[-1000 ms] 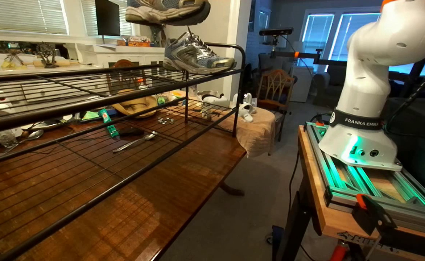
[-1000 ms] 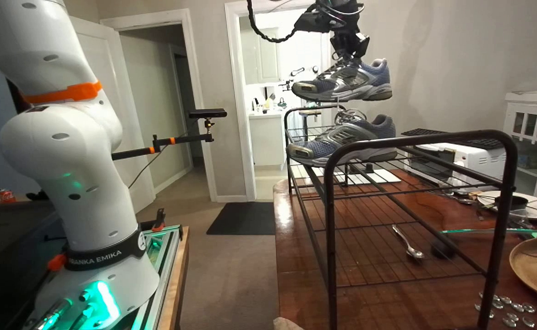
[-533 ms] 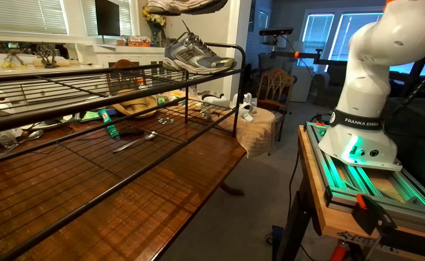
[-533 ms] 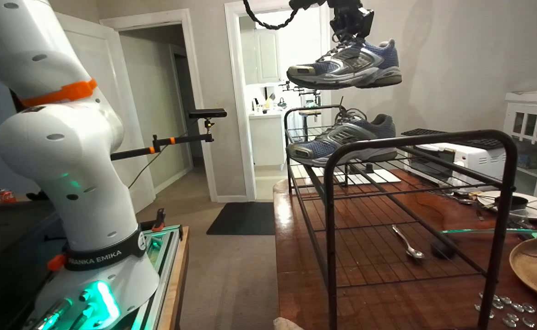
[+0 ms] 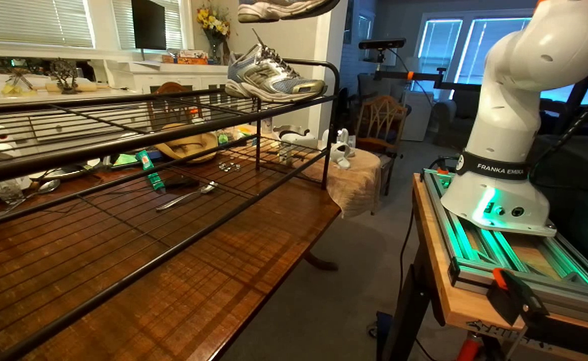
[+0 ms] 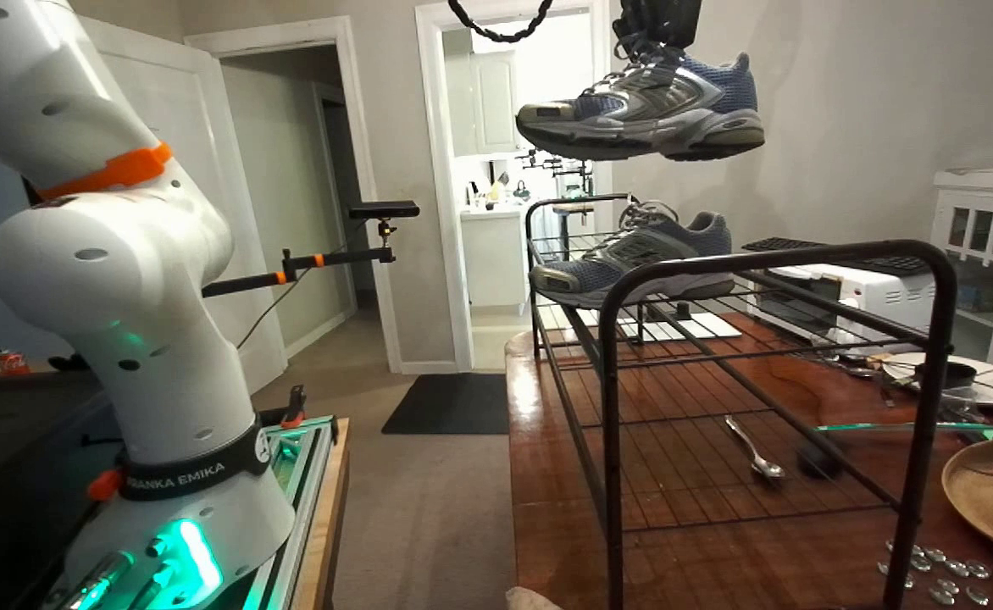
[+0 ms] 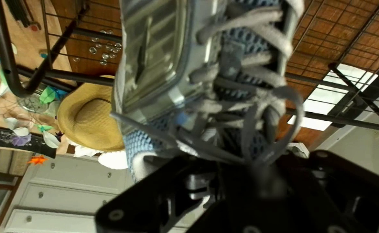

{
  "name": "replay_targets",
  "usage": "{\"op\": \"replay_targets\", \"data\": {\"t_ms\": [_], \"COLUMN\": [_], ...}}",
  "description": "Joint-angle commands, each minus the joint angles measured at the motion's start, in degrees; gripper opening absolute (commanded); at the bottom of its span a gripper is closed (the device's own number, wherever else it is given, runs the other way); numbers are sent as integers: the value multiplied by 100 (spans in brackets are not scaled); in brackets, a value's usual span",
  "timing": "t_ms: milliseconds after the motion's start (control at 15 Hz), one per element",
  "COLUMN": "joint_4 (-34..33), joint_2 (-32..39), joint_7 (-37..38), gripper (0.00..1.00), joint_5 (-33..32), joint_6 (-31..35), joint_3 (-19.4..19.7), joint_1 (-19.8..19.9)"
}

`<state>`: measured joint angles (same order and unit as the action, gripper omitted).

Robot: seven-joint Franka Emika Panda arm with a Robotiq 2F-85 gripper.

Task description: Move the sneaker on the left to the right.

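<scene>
A silver-grey and blue sneaker [image 6: 645,114] hangs level from my gripper [image 6: 659,38], above the black wire rack [image 6: 611,440]. In an exterior view only the lower part of this held sneaker [image 5: 289,11] shows, at the top edge. In the wrist view my gripper [image 7: 238,170] is shut on the tongue and laces of the held sneaker [image 7: 157,61]; its fingertips are mostly hidden by laces and shadow. A look-alike sneaker [image 6: 632,263] stands on the rack's top shelf, with a gap below the held one. It also shows in an exterior view [image 5: 274,80].
The rack stands on a brown wooden table [image 5: 198,301]. A spoon [image 6: 755,449] and a straw hat [image 6: 992,496] lie on the table, with glass beads near the hat. A white toaster oven [image 6: 886,305] stands behind the rack. The rack's end frame rises above its top shelf.
The held sneaker has moved right and up in an exterior view, and grown larger and higher in an exterior view. The arm has shifted with it. The sneaker on the rack has not moved.
</scene>
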<state>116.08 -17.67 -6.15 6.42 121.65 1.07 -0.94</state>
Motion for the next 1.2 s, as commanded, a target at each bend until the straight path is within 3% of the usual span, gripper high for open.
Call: {"op": "replay_targets", "data": {"t_ms": [0,600,1133], "joint_4": [410,1357,2087], "joint_2": [-301,-512,-763], "joint_7": [-230,-936,-1735], "gripper": [3,3,3], "joint_5": [-226,-249,154], "joint_6": [124,992,1420], "joint_3": [115,448,805], "joint_1": [98,161,3]}}
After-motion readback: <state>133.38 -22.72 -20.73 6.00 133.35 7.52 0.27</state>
